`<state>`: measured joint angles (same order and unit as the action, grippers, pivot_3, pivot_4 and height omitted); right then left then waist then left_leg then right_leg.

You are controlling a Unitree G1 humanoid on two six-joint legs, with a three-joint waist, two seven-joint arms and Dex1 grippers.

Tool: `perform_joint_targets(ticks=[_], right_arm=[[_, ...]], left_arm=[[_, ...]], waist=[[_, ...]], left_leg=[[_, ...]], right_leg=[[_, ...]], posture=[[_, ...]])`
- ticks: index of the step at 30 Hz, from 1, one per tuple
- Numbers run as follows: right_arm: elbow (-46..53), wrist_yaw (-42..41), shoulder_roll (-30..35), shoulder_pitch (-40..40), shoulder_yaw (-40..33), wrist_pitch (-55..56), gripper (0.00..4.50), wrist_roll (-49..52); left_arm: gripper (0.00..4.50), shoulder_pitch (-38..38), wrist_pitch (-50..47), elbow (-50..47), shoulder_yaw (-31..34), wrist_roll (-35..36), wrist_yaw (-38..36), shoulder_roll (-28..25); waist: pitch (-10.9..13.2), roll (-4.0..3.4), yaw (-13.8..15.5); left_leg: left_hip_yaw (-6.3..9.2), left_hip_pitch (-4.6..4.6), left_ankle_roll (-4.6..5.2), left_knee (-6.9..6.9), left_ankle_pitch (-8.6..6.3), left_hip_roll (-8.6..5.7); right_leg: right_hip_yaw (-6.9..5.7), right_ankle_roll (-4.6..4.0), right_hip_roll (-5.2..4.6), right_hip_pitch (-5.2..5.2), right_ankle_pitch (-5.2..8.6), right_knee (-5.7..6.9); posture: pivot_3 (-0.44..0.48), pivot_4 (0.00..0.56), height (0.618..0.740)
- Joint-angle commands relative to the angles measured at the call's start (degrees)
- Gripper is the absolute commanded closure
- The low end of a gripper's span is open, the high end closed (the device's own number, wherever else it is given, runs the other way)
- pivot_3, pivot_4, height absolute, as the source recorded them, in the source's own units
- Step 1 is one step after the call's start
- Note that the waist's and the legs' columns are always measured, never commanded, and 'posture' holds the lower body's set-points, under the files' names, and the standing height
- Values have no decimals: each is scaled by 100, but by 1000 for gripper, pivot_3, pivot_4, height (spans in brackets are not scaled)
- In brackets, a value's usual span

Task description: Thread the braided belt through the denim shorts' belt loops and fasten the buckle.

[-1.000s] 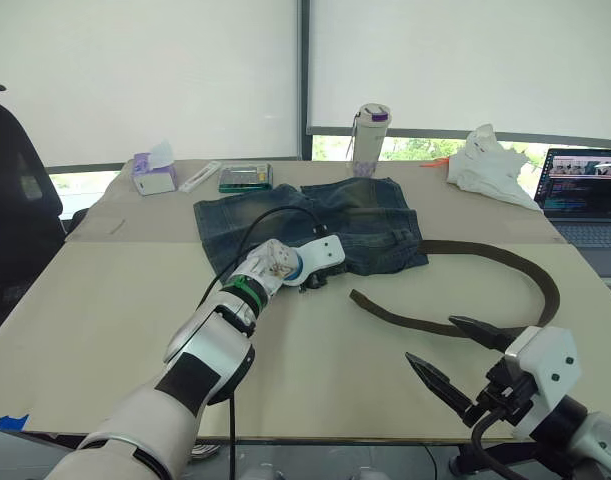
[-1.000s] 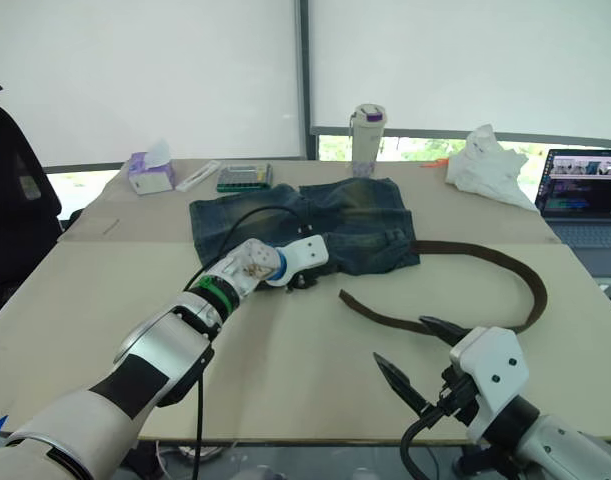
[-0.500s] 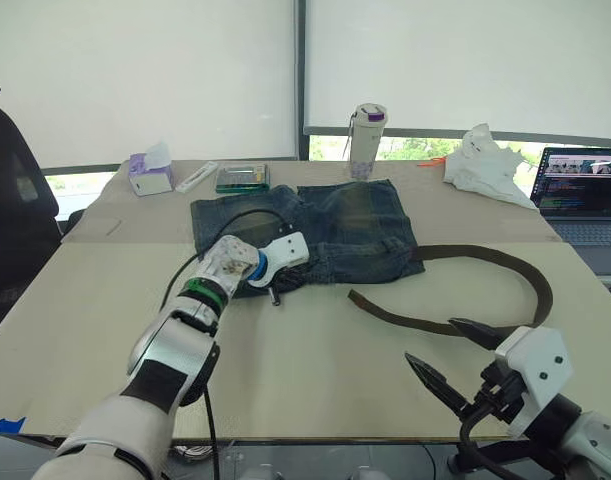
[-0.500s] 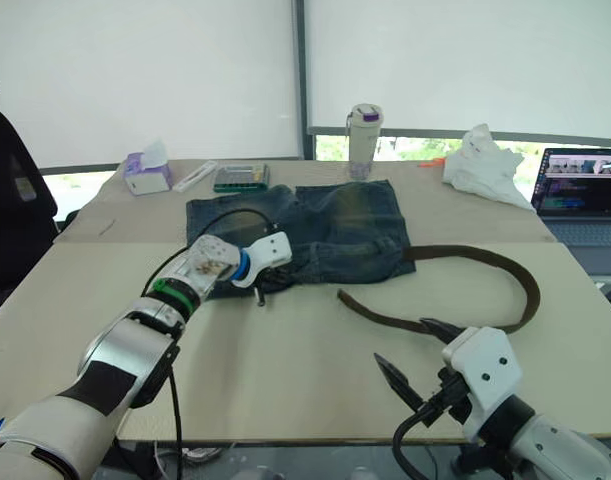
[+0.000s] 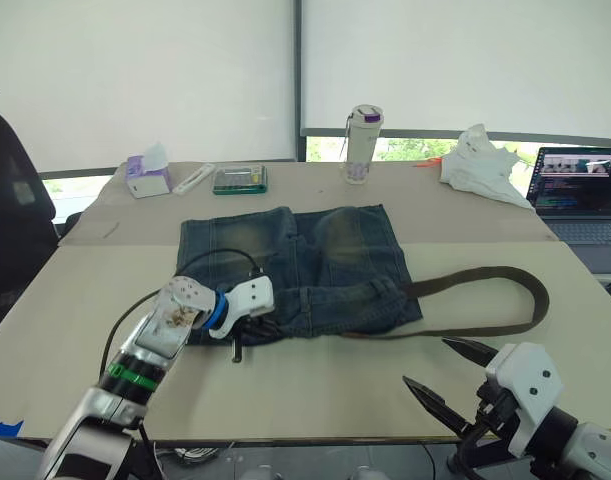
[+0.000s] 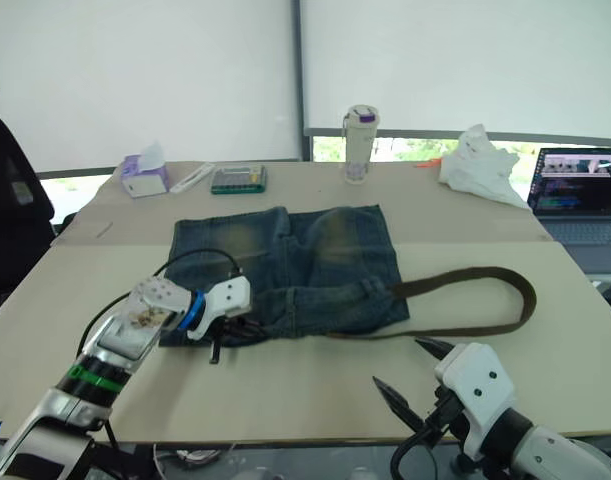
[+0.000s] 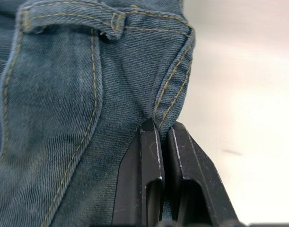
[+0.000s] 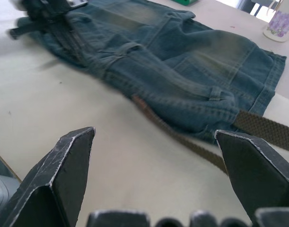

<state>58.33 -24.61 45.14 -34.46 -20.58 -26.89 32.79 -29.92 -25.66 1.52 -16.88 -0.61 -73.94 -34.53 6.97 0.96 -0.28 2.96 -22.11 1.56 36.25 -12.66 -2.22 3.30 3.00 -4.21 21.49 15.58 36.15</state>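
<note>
The denim shorts (image 5: 303, 267) lie flat mid-table, and the left gripper (image 5: 242, 333) has its jaws pinched shut on their near left corner. The braided belt (image 5: 497, 300) loops off to the right, partly under the shorts' near edge. The right gripper (image 5: 450, 372) hovers near, jaws wide apart. Dragging the shorts could easily bunch the waistband or bury the belt end.

The beige table (image 5: 315, 390) carries the denim shorts (image 5: 300, 265) spread flat at its middle, and the braided belt (image 5: 490, 300) loops out from their right edge across the bare top. Along the far edge sit a tissue box (image 5: 145, 178), a white remote-like bar (image 5: 192, 179), a green case (image 5: 239, 180) and a tumbler (image 5: 361, 143). A crumpled white cloth (image 5: 480, 165) and an open laptop (image 5: 583, 200) lie far right.
</note>
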Motion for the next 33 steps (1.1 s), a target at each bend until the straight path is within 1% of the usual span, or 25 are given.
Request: perform_joint_targets(ticks=[1,5,8,13,14,17,19,20,22,26,28,29,31,33], right_arm=[[27,-27,255,169,89,-285,0,-486],[-225,-169,544,316,231,-576,0,-891],[-499,-381,764,471,313,-622,0,-1199],[-1143,-842,1217,1031,662,-779,0,-1474],[-1250,-931,1265,1144,717,-813,0,-1477],[-1869,-1294,1549,1807,1093,-753,0,-1652],[-2168,-1528,1605,2237,1292,-705,0,-1643],[-2308,-1632,1603,2454,1385,-671,0,-1640],[-2665,-1880,1565,3040,1679,-635,0,-1661],[-3360,-2344,1530,3896,2339,-473,0,-1935],[-3611,-2479,1485,4140,2535,-338,0,-2069],[-3698,-2536,1452,4243,2613,-287,0,-2118],[-3827,-2620,1374,4439,2752,-217,0,-2213],[-3871,-2693,1268,4583,2823,-248,0,-2212]], left_arm=[[4429,-35,157,-204,-76,-28,360,130],[4429,-345,796,314,-201,-227,867,554],[4429,-575,1145,644,-301,-252,931,754],[4429,-812,1598,1021,-441,-236,698,763],[4429,-808,1621,1021,-430,-187,645,749],[4429,-681,1605,868,-217,83,548,683],[3738,-597,1318,629,63,521,449,698],[3464,-535,1189,463,149,710,337,642],[2801,-326,761,92,428,1089,271,462],[1409,141,112,-607,925,1737,190,37],[741,289,-139,-878,1020,1929,240,-85],[466,374,-100,-965,1007,1890,312,-130],[466,549,280,-1025,960,1660,555,-110],[466,712,458,-1127,1046,1854,663,84]], waist=[[0,0,47],[1,2,154],[2,4,165],[2,4,105],[2,4,100],[4,3,78],[4,2,70],[5,4,69],[6,2,33],[7,-4,-22],[10,-9,-41],[10,-9,-22],[10,-11,-7],[10,-13,12]], left_leg=[[0,6,0,2,0,-1],[1,10,2,8,-1,-16],[0,3,9,17,-6,-22],[-2,6,11,19,-7,-23],[-1,5,12,18,-7,-21],[-2,5,14,18,-8,-19],[-4,8,14,21,-8,-19],[-2,7,14,21,-8,-19],[-1,5,15,21,-9,-15],[-1,12,16,18,-10,-9],[0,15,16,14,-10,-7],[0,15,16,14,-10,-8],[1,13,16,16,-10,-10],[0,13,16,16,-10,-14]], right_leg=[[-1,0,0,-8,0,-5],[-11,2,-8,-23,1,-14],[-12,2,-9,-23,1,-16],[-11,2,-7,-24,1,-14],[-12,2,-6,-24,1,-14],[-11,2,-2,-23,1,-14],[-10,2,-5,-25,1,-12],[-11,2,-5,-24,1,-13],[-12,2,-2,-22,1,-13],[-10,1,0,-22,1,-10],[-11,1,1,-22,1,-10],[-11,1,-1,-22,1,-10],[-13,1,-7,-22,1,-10],[-10,1,-13,-23,0,-11]], posture=[[0,150,740],[0,150,740],[0,150,740],[0,150,740],[0,150,740],[0,150,740],[0,150,740],[0,150,740],[0,150,740],[0,150,740],[0,150,740],[0,150,740],[0,150,740],[0,150,740]])
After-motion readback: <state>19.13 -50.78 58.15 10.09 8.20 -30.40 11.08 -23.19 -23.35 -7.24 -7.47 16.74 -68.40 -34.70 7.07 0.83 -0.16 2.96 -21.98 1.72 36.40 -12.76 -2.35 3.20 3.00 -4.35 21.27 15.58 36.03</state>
